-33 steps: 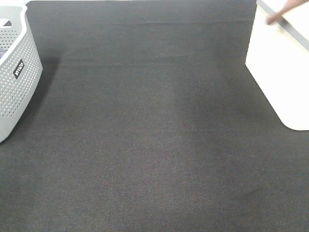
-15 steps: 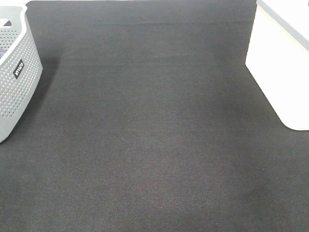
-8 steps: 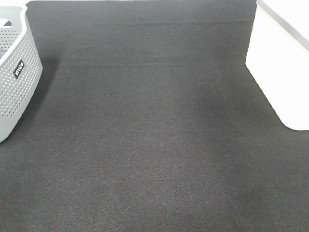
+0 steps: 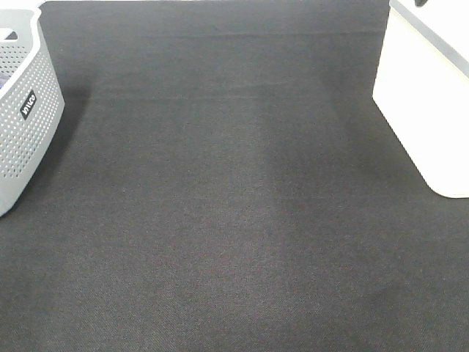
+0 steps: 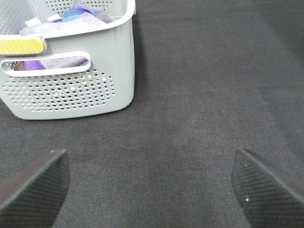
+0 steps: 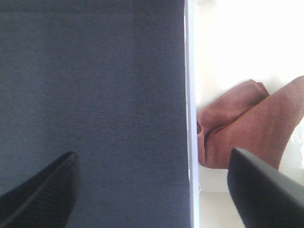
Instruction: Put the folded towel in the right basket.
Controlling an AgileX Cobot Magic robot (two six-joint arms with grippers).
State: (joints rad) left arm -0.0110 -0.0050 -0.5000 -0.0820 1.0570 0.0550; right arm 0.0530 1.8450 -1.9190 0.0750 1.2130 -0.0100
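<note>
Exterior high view shows a wide dark tabletop (image 4: 234, 205) with nothing lying on its middle, a grey perforated basket (image 4: 22, 125) at the left edge and a white basket (image 4: 425, 110) at the right edge. Only the tip of the right gripper reaches into this view, at the top right edge, and no towel is seen from here, since the white basket's inside is out of frame.

Left wrist view looks at the grey basket (image 5: 71, 90), which holds a heap of purple and blue cloth (image 5: 78, 12), apparently the supply still to be handled. The left pincer (image 5: 152, 185) hangs spread wide over bare tabletop just beside that basket, holding nothing.

Right wrist view sits over the white basket's rim (image 6: 190, 109), where dark tabletop meets the pale interior. A reddish-brown folded towel (image 6: 242, 128) lies on the basket's floor against that wall. The right pincer (image 6: 156, 190) stands wide apart and empty above the rim. Judging by this, the towel is already delivered, and the spread fingers fit a release.
</note>
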